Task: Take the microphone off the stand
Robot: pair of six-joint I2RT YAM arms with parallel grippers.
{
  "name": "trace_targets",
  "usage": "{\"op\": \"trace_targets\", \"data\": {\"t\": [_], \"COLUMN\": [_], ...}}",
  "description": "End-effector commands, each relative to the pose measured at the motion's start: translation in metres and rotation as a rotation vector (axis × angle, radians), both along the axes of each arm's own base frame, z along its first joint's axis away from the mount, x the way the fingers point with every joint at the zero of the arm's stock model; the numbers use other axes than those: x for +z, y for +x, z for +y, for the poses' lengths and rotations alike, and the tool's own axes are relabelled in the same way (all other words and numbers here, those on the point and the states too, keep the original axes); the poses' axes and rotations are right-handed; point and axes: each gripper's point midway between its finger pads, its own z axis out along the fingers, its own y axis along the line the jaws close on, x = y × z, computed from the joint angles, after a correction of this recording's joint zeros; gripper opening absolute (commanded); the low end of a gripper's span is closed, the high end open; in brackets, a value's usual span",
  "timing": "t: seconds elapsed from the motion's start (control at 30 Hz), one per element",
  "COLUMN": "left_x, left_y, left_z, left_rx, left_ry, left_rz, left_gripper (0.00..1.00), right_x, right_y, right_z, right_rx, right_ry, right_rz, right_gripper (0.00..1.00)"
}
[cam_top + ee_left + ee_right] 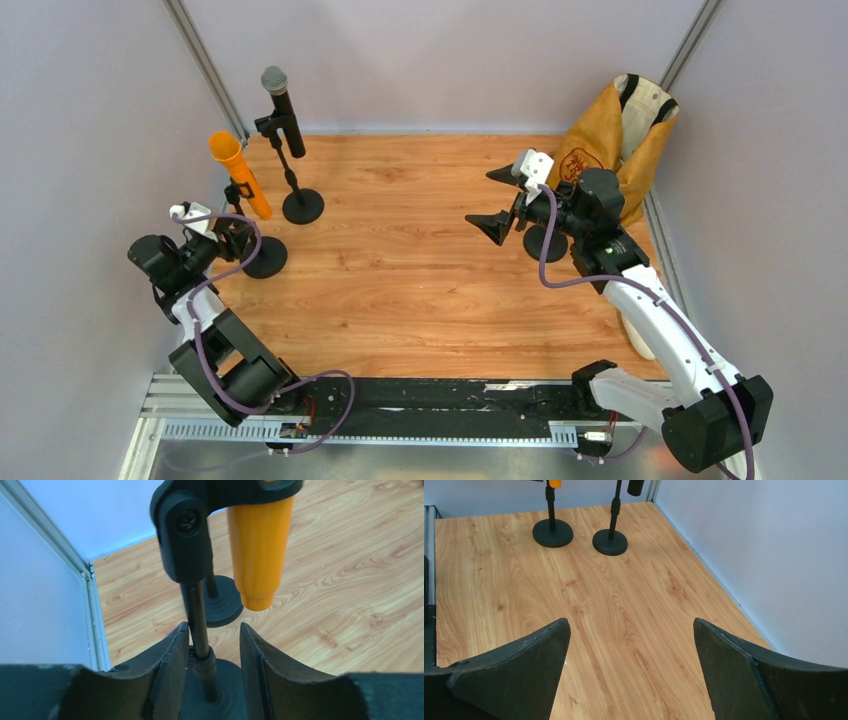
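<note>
Orange mic (238, 172) sits in the clip (187, 535) of the nearer stand, above the L gripper (214, 635) fingertips and a bit to their right in the wrist view, w/ only its tapered tail showing there. L fingers (170, 655) are apart, straddling the thin stand pole (200, 625) just above its collar. The pole lies closer to one pad and a gap shows on the other side, so no clamp yet. The step in hand looks like bracing the stand. To do it well, centre the pole between the pads before squeezing, grip low near the collar, and keep the base (262, 257) flat so nothing tips toward the black mic (283, 110) just beyond. R gripper (497, 200) hangs w/ fingers wide apart, holding nothing, well away across the table. It prob. needs to take the mic body above the clip and draw it out along its length, not sideways. The mic's long axis is steep but tilted: head end up and leaning to the back-left, narrow tail down toward the L fingers.
</note>
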Motion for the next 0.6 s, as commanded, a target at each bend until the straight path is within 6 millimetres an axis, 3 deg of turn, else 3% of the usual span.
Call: {"op": "trace_targets", "data": {"t": [0.0,0.03,0.07,0.13,0.23,0.57], "left_x": [0.008,0.007,0.004,0.001,0.001,0.003], "left_y": [0.003,0.004,0.005,0.006,0.006,0.005], "left_z": [-0.006,-0.006,-0.007,-0.008,-0.012,-0.024], "left_rx": [-0.096,-0.102,-0.109,-0.116,-0.134,-0.182], "left_ry": [0.024,0.018,0.010,0.006,0.004,-0.028], "left_rz": [-0.039,-0.036,-0.030,-0.027,-0.029,-0.021], "left_gripper": [0.39,0.32,0.18,0.05,0.00,0.00], "right_x": [0.013,0.013,0.013,0.014,0.013,0.014], "right_y": [-0.006,-0.007,-0.007,-0.007,-0.006,-0.006], "right_z": [0.002,0.001,0.001,0.002,0.002,0.002], "right_rx": [0.021,0.021,0.021,0.022,0.020,0.022], "right_ry": [0.016,0.016,0.016,0.017,0.017,0.018], "right_rz": [-0.039,-0.040,-0.041,-0.043,-0.041,-0.040], "right_gripper": [1.00,1.00,1.00,1.00,1.00,1.00]}}
